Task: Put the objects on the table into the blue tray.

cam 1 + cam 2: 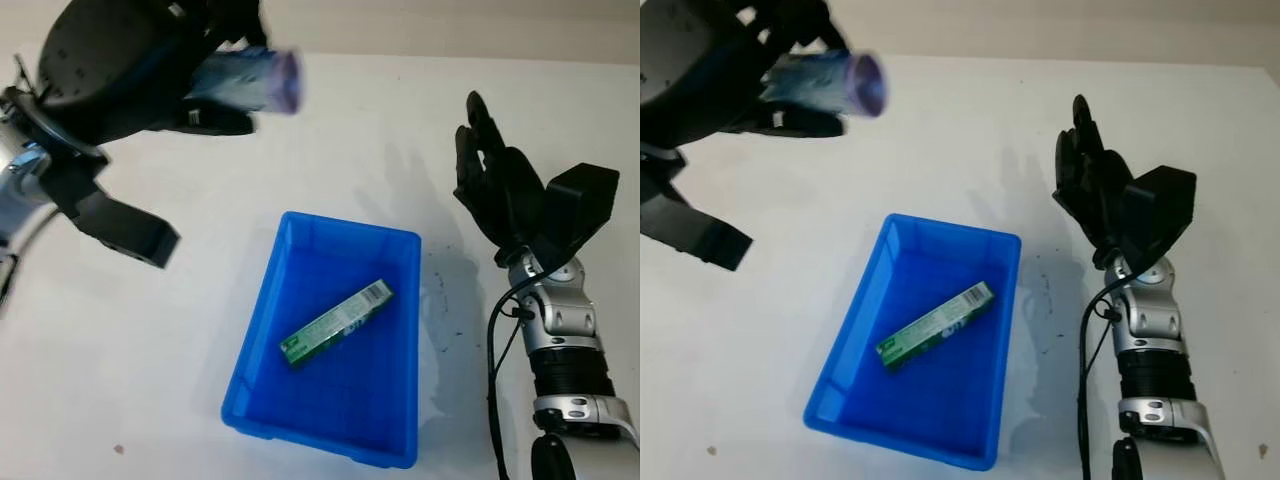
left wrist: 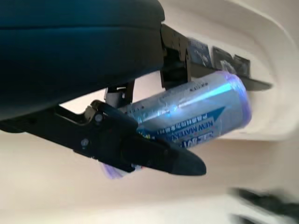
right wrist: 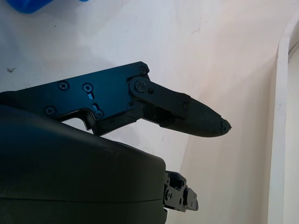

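Left hand [image 1: 150, 70] holds roll of plastic bags aloft

Glossy plastic-wrapped roll [image 2: 196, 112], shiny blue plastic tray [image 1: 300, 400], matt white table [image 1: 330, 140].

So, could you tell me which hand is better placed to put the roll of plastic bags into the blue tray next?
The left hand. It already grips the roll of plastic bags, raised above the table beyond the blue tray's far left corner. The right hand is open, holding nothing, to the tray's right.

One blue tray [image 1: 262, 330], one green box [image 1: 335, 323] (inside tray), one roll of plastic bags.
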{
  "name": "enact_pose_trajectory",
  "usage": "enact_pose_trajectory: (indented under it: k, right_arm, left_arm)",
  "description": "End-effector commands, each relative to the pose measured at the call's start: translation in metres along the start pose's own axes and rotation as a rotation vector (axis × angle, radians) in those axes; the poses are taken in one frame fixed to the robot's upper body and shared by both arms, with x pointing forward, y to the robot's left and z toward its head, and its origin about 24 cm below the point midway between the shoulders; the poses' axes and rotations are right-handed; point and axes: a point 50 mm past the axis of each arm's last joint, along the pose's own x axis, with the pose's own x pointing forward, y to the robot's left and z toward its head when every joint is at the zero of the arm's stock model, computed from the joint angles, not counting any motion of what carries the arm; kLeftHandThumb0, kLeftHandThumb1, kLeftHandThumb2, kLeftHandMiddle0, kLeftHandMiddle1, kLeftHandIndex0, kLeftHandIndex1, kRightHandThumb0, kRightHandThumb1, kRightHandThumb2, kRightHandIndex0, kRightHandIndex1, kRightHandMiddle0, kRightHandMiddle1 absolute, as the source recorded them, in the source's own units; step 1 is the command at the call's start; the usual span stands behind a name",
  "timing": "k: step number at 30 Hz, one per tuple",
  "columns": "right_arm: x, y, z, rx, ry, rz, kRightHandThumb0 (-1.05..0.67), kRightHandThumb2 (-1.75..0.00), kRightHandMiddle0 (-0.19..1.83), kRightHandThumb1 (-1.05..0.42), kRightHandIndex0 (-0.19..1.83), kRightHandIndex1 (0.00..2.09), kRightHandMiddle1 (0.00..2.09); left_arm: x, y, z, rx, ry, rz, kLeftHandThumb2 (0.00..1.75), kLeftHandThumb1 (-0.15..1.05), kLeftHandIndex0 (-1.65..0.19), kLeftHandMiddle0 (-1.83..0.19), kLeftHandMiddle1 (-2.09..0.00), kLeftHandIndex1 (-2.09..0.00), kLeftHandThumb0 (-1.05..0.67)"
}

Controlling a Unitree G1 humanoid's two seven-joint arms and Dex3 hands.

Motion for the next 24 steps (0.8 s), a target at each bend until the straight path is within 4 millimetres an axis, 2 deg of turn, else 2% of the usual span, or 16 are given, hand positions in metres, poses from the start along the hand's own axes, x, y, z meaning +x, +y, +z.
enact_pose_trajectory:
  k: [1, 3, 6, 7, 9, 11, 12, 13, 15, 16, 17, 19, 24]
  right_arm:
    - [0.000, 0.001, 0.004, -0.004, -0.024, 0.002, -0.65, -0.75, -0.19, -1.05, -0.19, 0.00, 0.00]
    - [0.000, 0.001, 0.004, -0.001, -0.026, 0.004, -0.64, -0.76, -0.19, -1.05, -0.19, 0.00, 0.00]
    - [-0.001, 0.002, 0.003, -0.003, -0.019, 0.000, -0.64, -0.76, -0.19, -1.05, -0.19, 0.00, 0.00]
    - [-0.001, 0.003, 0.002, 0.000, -0.019, -0.004, -0.64, -0.76, -0.19, -1.05, -0.19, 0.00, 0.00]
    - [-0.001, 0.004, 0.002, 0.001, -0.021, -0.006, -0.64, -0.76, -0.19, -1.05, -0.19, 0.00, 0.00]
    - [-0.002, 0.004, 0.001, -0.001, -0.021, -0.001, -0.64, -0.76, -0.19, -1.05, -0.19, 0.00, 0.00]
    - [-0.002, 0.004, 0.000, -0.004, -0.019, 0.003, -0.64, -0.76, -0.19, -1.05, -0.19, 0.00, 0.00]
    - [-0.002, 0.004, 0.000, -0.008, -0.017, 0.004, -0.64, -0.76, -0.19, -1.05, -0.19, 0.00, 0.00]
    - [-0.003, 0.004, -0.001, -0.010, -0.014, 0.006, -0.65, -0.76, -0.19, -1.05, -0.19, 0.00, 0.00]
    - [-0.003, 0.004, -0.001, -0.011, -0.013, 0.006, -0.65, -0.76, -0.19, -1.05, -0.19, 0.00, 0.00]
    - [-0.003, 0.004, -0.001, -0.009, -0.010, 0.004, -0.65, -0.76, -0.19, -1.05, -0.19, 0.00, 0.00]
    - [-0.003, 0.004, -0.002, -0.010, -0.005, 0.003, -0.65, -0.75, -0.19, -1.05, -0.19, 0.00, 0.00]
    - [-0.004, 0.004, -0.003, -0.003, -0.001, 0.000, -0.65, -0.72, -0.19, -1.05, -0.19, 0.00, 0.00]
  left_arm:
    - [-0.003, -0.005, 0.015, -0.139, -0.011, -0.057, 0.36, 1.05, -0.29, -0.76, -2.09, -1.87, -0.46]
    - [-0.004, -0.012, 0.027, -0.238, -0.019, -0.119, 0.40, 1.05, -0.27, -0.69, -2.09, -1.87, -0.44]
    - [-0.006, -0.024, 0.035, -0.352, 0.020, -0.214, 0.35, 1.05, -0.26, -0.79, -2.06, -1.75, -0.41]
    - [-0.006, -0.027, 0.036, -0.398, 0.045, -0.254, 0.34, 1.05, -0.28, -0.78, -2.03, -1.83, -0.41]
    - [-0.007, -0.033, 0.037, -0.470, 0.089, -0.332, 0.32, 1.05, -0.28, -0.73, -1.98, -1.89, -0.37]
    - [-0.008, -0.037, 0.038, -0.502, 0.145, -0.391, 0.28, 1.05, -0.26, -0.66, -1.91, -1.85, -0.35]
    - [-0.008, -0.039, 0.039, -0.502, 0.174, -0.421, 0.27, 1.05, -0.15, -0.60, -1.93, -1.79, -0.36]
    - [-0.009, -0.041, 0.039, -0.500, 0.199, -0.454, 0.26, 1.05, 0.05, -0.31, -1.65, -1.42, -0.41]
    - [-0.010, -0.043, 0.039, -0.491, 0.224, -0.529, 0.26, 1.05, 0.15, -0.08, -1.04, -0.68, -0.47]
    - [-0.011, -0.043, 0.038, -0.494, 0.229, -0.563, 0.26, 1.05, 0.18, 0.05, -0.63, -0.29, -0.53]
    - [-0.012, -0.044, 0.037, -0.503, 0.228, -0.589, 0.27, 1.05, 0.18, 0.11, -0.41, -0.15, -0.56]
    - [-0.012, -0.044, 0.036, -0.512, 0.217, -0.618, 0.27, 1.05, 0.19, 0.17, -0.09, -0.03, -0.63]
    - [-0.011, -0.042, 0.035, -0.498, 0.218, -0.620, 0.27, 1.05, 0.19, 0.19, 0.00, 0.00, -0.69]
